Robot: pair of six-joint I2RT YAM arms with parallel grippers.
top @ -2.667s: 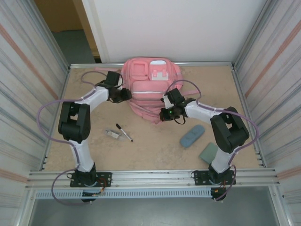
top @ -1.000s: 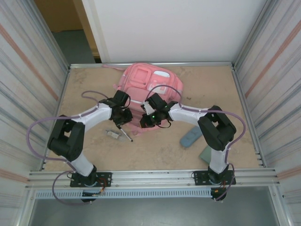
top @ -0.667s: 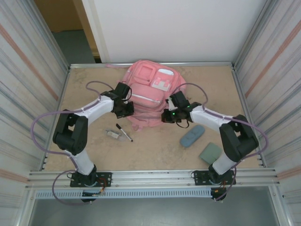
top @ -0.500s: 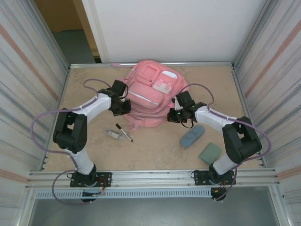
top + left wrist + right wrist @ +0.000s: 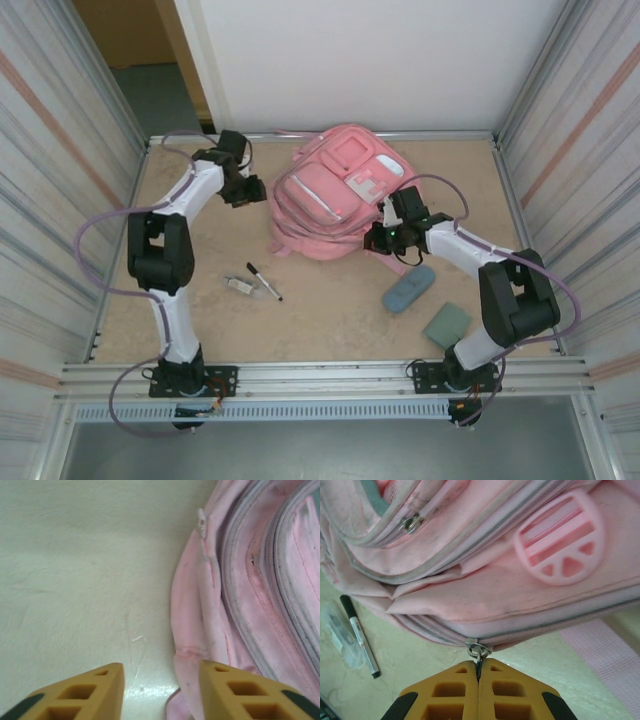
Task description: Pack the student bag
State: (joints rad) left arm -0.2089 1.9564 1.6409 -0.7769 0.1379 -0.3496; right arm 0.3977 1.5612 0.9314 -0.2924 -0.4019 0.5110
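The student bag [image 5: 335,190], a big pink backpack with white-trimmed pockets, lies at the back middle of the table, turned at an angle. My left gripper [image 5: 250,190] sits just left of the bag and is open; in the left wrist view its jaws [image 5: 162,690] stand apart over the table, with the bag's edge [image 5: 210,630] beside the right finger. My right gripper [image 5: 381,238] is at the bag's near right side. It is shut on a metal zip pull [image 5: 479,652] of the bag's lower zip, pinched between the gripper [image 5: 479,672] tips.
A black marker [image 5: 264,281] and a small clear packet [image 5: 238,285] lie in front of the bag on the left. A blue-grey pencil case [image 5: 409,288] and a grey-green flat block [image 5: 447,325] lie front right. Light striped walls enclose the table on both sides.
The left gripper has let go of the bag, opened and moved to the back left. The bag has shifted and turned toward the back right. The right gripper keeps hold of the zip pull.
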